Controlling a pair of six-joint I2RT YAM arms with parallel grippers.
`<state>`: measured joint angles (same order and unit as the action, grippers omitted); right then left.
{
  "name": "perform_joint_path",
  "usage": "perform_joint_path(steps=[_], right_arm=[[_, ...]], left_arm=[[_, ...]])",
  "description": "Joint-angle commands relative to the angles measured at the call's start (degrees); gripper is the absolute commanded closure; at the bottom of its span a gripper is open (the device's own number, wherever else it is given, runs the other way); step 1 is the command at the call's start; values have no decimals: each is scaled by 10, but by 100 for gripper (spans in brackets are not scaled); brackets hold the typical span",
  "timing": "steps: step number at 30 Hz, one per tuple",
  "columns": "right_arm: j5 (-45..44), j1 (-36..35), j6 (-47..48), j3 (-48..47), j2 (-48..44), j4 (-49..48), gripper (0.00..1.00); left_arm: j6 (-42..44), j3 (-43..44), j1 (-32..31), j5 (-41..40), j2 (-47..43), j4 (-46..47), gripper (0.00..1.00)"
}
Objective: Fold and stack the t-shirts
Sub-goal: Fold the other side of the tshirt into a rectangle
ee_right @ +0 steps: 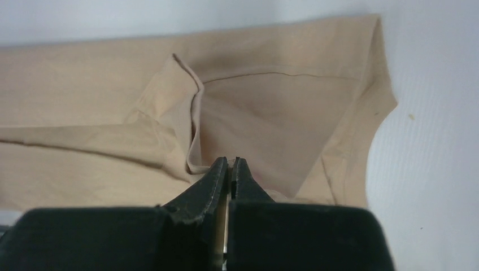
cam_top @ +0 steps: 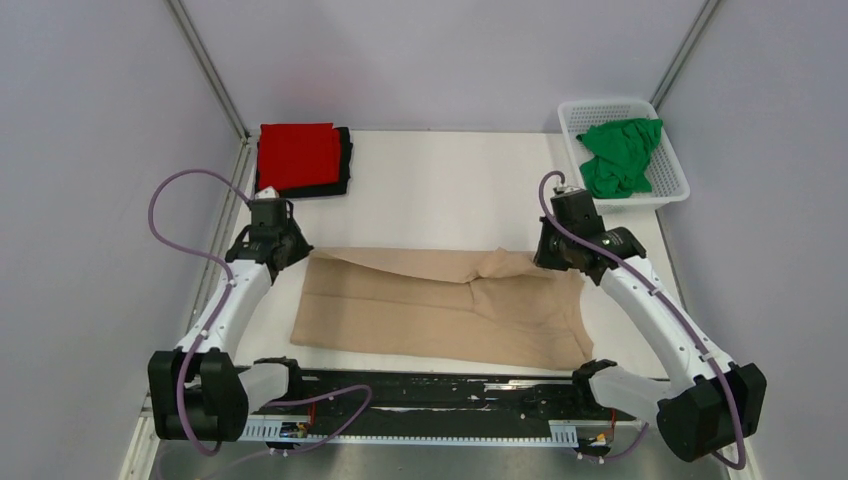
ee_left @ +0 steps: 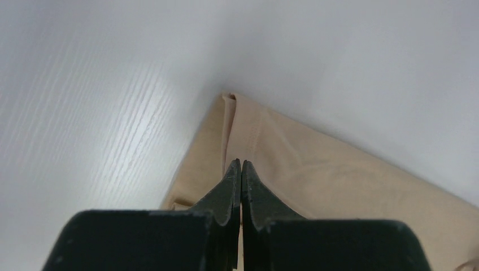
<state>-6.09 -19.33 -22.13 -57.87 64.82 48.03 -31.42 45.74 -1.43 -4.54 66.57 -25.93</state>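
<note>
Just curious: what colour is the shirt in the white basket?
The crumpled cloth shirt is bright green; see top view.

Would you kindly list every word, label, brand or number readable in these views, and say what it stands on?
None: no readable text shows on the beige t-shirt, the red t-shirt, the green t-shirt or the basket.

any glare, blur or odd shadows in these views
top view: sharp, even light, red shirt tints the wall behind it; left wrist: glare streaks on the table, soft shadow beyond the beige shirt, left gripper dark; right wrist: cloth sharp, right gripper dark in the foreground
</note>
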Motion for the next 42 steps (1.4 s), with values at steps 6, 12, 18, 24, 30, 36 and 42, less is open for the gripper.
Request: perform_joint_path(steps=[6,12,18,24,30,36,42], right_arm=[[35,-53,-124,50,-2,125,100],[74,-82,-135,97,-19,136,98],[189,-136,-158,153,-56,128,82],[237,-154,-197,178,-140,118,25],[52,-153,-251,154,-150,5,0],[17,-144,-175,168,-37,-194,0],[102,-158,-122,120,106,-222,0]], left_arm=[[-45,-39,0,-78,-29,1,100],[-63,-70,0,-77,-13,14,100],[-81,-78,0,-145,-12,-16,82],[-93,-51,0,-173,-57,-60,1],[-85,-38,0,-57,-85,-26,0],[-79,-40,-2,88,-47,27,0],[-73,-48,-4,76,-78,14,0]])
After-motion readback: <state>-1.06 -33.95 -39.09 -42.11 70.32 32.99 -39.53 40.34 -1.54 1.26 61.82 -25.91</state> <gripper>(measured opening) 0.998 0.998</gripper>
